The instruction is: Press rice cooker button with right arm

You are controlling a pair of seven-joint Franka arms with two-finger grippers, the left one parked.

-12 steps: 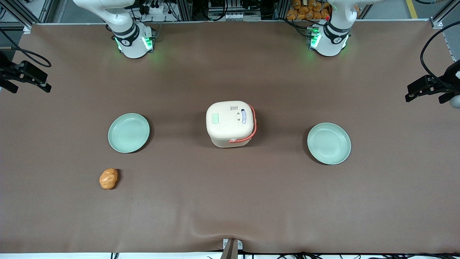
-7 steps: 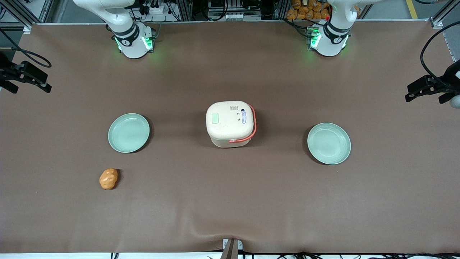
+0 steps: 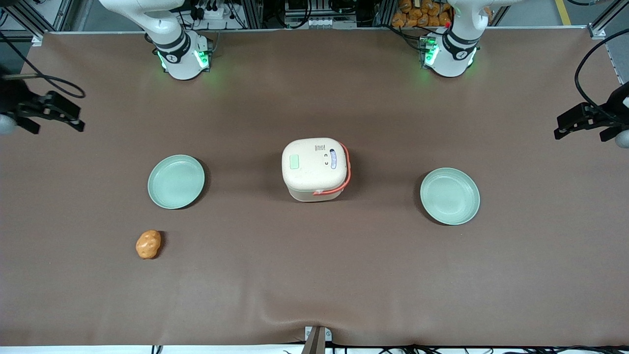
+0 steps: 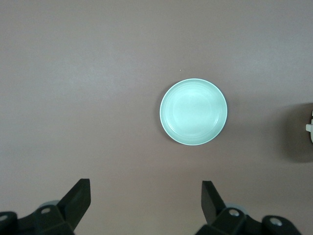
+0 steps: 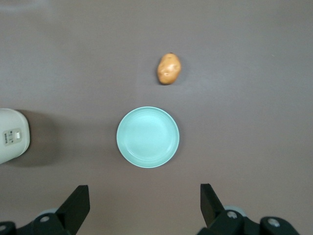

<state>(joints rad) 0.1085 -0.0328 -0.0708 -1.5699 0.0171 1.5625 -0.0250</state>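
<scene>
The cream-white rice cooker (image 3: 315, 168) with its coral-red handle stands lid shut in the middle of the table. Its mint-green button (image 3: 294, 162) sits in the lid, on the side toward the working arm's end. The right arm's black gripper (image 3: 69, 118) hangs high over the table's edge at the working arm's end, well apart from the cooker. In the right wrist view the gripper (image 5: 143, 200) is open and empty, above bare table beside a plate, and a part of the cooker (image 5: 12, 134) shows.
A pale-green plate (image 3: 176, 181) lies between the gripper and the cooker; it also shows in the right wrist view (image 5: 147, 137). An orange potato (image 3: 148, 244) lies nearer the front camera. A second plate (image 3: 449, 196) lies toward the parked arm's end.
The right gripper has moved a little in from the table's end toward the cooker. The cooker, plates and potato have not moved.
</scene>
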